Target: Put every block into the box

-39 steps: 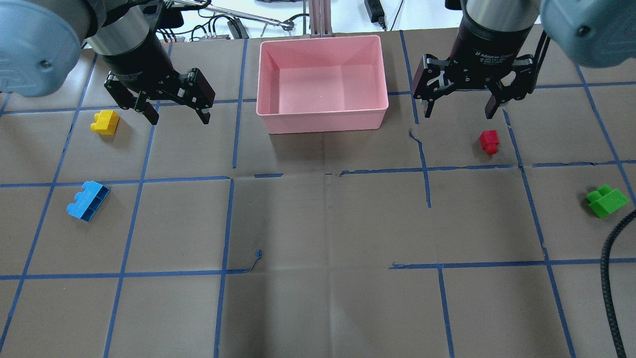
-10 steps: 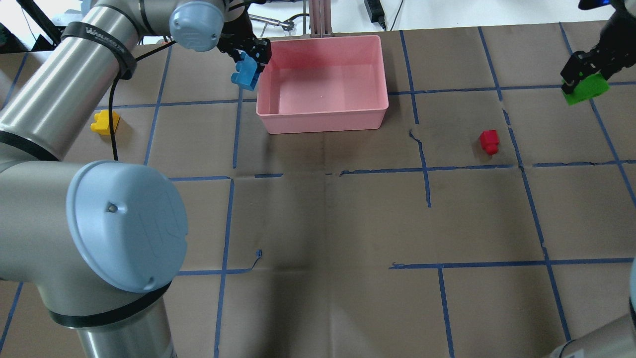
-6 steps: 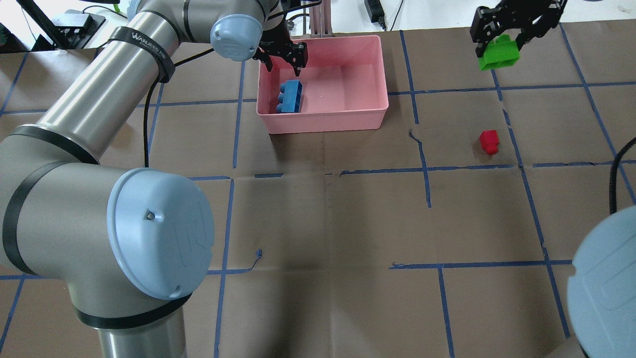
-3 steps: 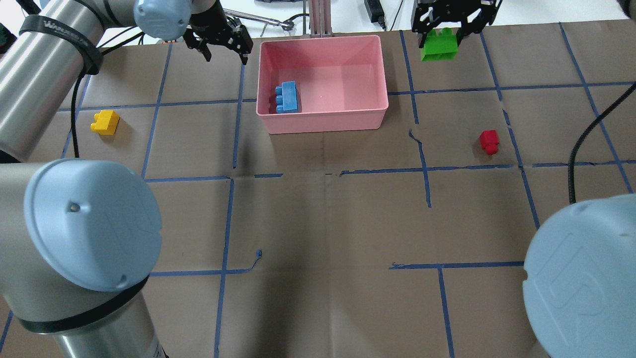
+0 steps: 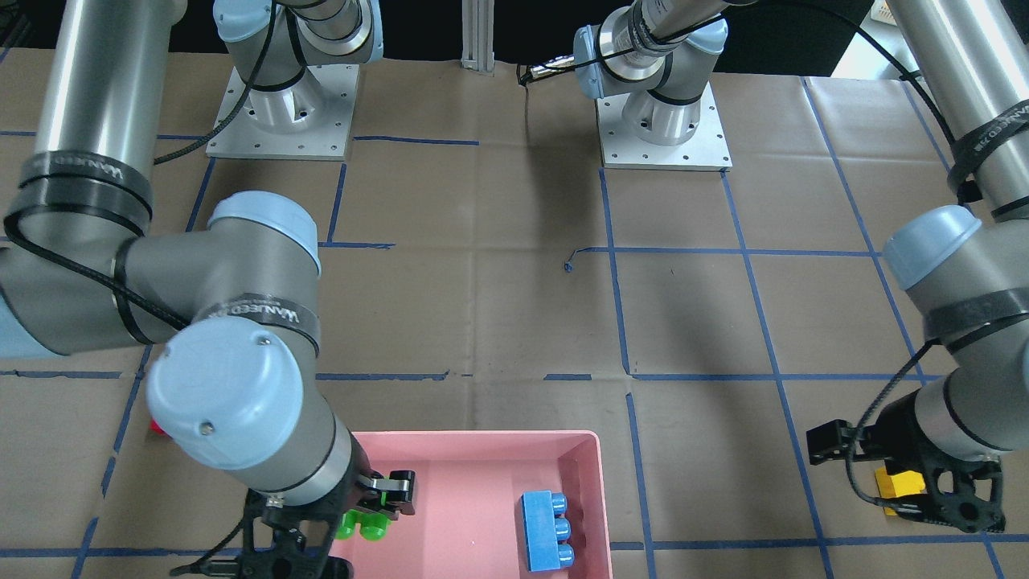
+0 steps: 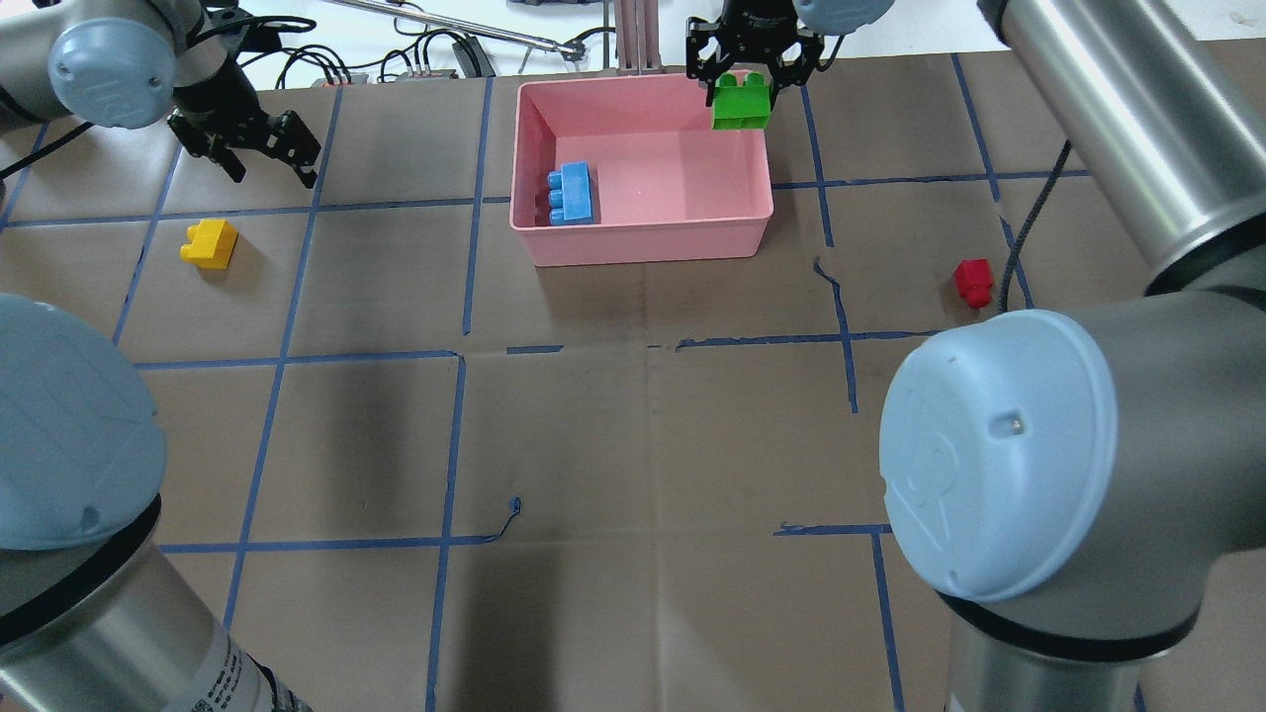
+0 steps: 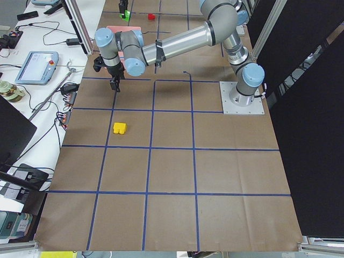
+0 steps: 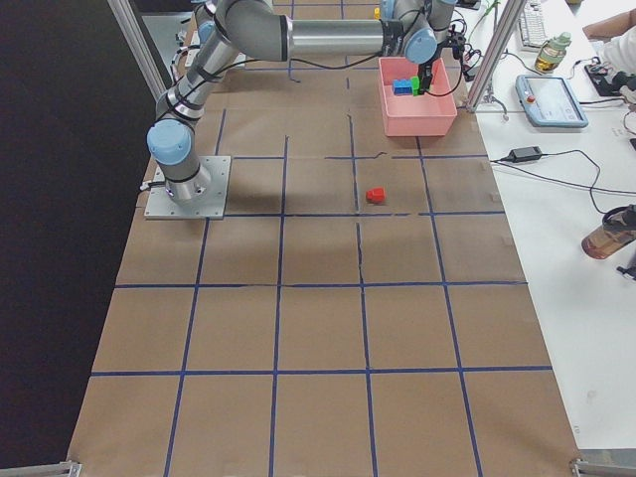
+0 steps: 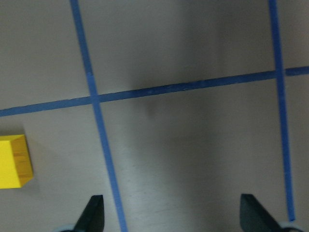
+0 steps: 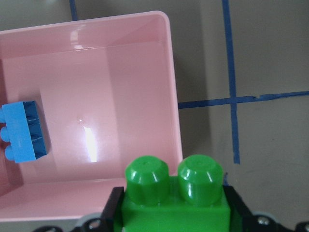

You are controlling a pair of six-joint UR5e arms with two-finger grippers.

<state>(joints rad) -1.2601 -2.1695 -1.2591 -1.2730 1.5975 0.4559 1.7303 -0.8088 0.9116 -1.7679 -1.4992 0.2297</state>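
The right claw (image 6: 754, 81) hangs over the far right corner of the pink box (image 6: 643, 244), shut tight on the green brick (image 6: 742, 105). The brick's two studs point sideways, toward the far side of the box, and it sits roughly above the rim there, clear of the box floor. Inside the box the blue brick (image 6: 573, 195) lies flat on the bottom, close against the left wall with its three studs turned toward that wall. The left claw (image 6: 269, 168) is well off to the left of the box, well above the table (image 6: 643, 445). Its fingers are spread wide with nothing between them. The yellow brick (image 6: 209, 243) sits on the table farther out from the box than that claw and a little nearer the robot, just beside the claw and outside the spread of its fingers. The red brick (image 6: 973, 281) stands alone on the table to the right of the box, well apart from it and from both claws.
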